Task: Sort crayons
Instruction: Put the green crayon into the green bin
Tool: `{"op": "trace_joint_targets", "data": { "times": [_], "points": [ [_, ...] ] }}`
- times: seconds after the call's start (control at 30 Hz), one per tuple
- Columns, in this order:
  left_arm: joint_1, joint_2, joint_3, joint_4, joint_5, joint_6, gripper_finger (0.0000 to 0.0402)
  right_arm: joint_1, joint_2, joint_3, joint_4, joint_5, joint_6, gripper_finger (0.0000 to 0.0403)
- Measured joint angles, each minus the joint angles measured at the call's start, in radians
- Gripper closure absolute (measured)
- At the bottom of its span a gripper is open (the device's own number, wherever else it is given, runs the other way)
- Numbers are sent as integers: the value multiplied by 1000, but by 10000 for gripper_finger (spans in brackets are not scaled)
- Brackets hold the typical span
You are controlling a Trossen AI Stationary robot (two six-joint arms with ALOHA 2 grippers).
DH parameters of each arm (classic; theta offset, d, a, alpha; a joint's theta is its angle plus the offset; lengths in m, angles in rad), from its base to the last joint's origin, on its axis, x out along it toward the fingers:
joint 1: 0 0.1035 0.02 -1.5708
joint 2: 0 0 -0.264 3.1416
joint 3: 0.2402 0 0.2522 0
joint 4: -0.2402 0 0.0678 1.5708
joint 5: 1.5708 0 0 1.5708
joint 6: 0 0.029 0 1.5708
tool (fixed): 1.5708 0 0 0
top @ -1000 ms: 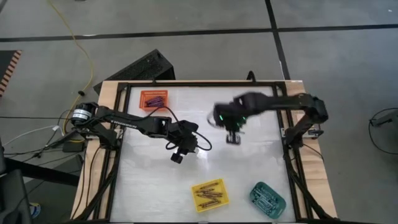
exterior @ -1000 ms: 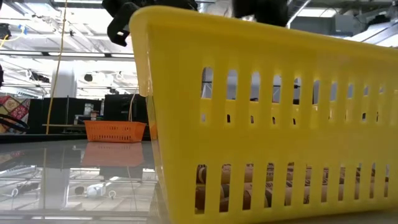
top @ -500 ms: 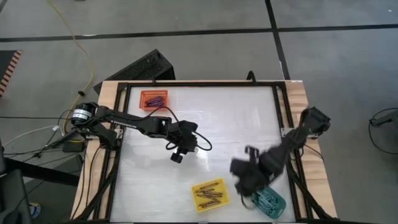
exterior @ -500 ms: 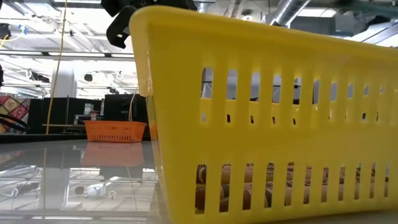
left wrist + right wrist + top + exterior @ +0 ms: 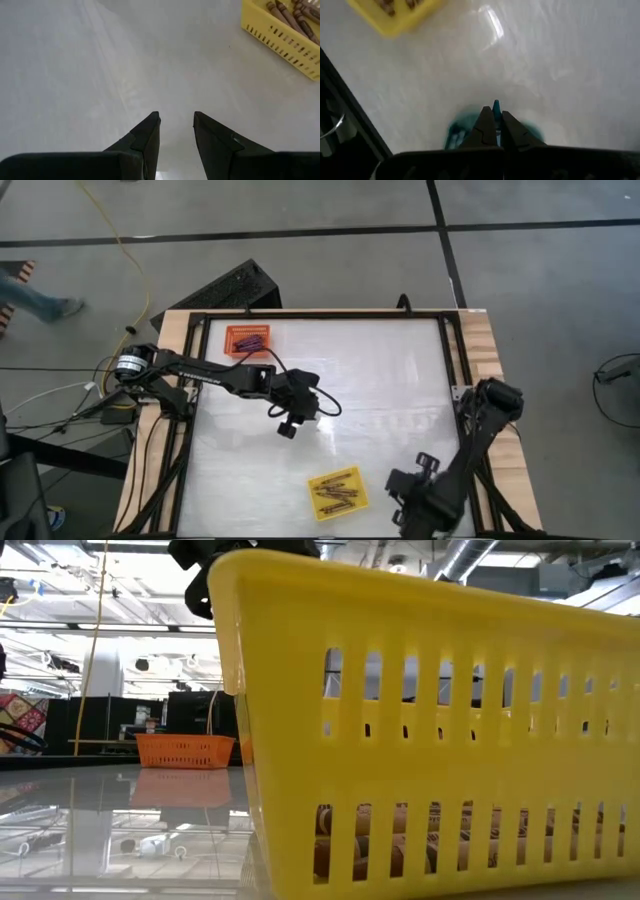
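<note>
Two dark jointed arms, looping black cables, tapered pincer fingers [image 5: 147,137].

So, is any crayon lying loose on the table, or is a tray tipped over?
Nothing stands out. The yellow tray and the orange tray sit flat with their crayons inside, and no crayon lies loose on the table. The right gripper holds a teal crayon above the teal tray. The left gripper is open and empty.
</note>
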Motion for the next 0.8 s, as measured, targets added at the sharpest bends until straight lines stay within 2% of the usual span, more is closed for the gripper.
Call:
{"op": "trace_joint_targets", "data": {
  "times": [0.33,0.5,0.8],
  "points": [
    [3,0,0,42,-5,-1,291,129,61,-2,-72,-1,250,403],
    [3,0,0,50,-5,-20,291,142,81,-17,-63,8,273,403],
    [3,0,0,49,-16,-46,291,151,81,-138,62,3,301,402]
  ]
}}
